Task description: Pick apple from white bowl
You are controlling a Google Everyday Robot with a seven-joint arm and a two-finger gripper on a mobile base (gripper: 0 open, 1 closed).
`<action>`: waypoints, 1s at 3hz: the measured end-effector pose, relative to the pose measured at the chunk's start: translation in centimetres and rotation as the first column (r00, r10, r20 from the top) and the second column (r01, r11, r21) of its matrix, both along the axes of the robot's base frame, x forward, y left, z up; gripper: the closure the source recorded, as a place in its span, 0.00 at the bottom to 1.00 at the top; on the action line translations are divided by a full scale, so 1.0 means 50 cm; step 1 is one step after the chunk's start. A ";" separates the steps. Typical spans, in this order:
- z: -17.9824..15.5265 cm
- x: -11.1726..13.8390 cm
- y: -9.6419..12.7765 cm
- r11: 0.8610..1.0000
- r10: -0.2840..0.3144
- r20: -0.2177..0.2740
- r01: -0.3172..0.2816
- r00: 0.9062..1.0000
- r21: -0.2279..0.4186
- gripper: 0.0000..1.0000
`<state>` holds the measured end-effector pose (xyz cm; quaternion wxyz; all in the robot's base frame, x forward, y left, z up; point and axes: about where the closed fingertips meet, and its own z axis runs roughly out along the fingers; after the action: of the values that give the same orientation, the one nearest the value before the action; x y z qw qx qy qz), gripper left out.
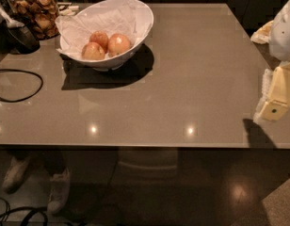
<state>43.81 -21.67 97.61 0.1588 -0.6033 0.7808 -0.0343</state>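
The white bowl (pixel 140 20) stands at the back left of the brown table (pixel 182 79), lined with crumpled white paper. Three apples lie in it. The apple (pixel 118 44), reddish-orange with a pale blush, is the rightmost and slightly the largest. Two smaller, redder apples (pixel 93 51) lie to its left. My gripper (pixel 277 100), with pale yellow fingers under a white arm, hangs over the table's right edge, far to the right of the bowl and holding nothing that I can see.
A glass jar of brown snacks (pixel 37 11) stands at the back left, with a dark scoop-like object (pixel 20 36) beside it. A black cable (pixel 22 91) loops on the left of the table. A person's shoes (pixel 58 192) show below the front edge.
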 end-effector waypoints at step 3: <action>0.015 0.062 0.021 0.998 -0.057 -0.022 0.057 0.998 -0.025 0.00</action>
<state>46.89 -20.62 98.37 0.1416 -0.5831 0.7989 -0.0417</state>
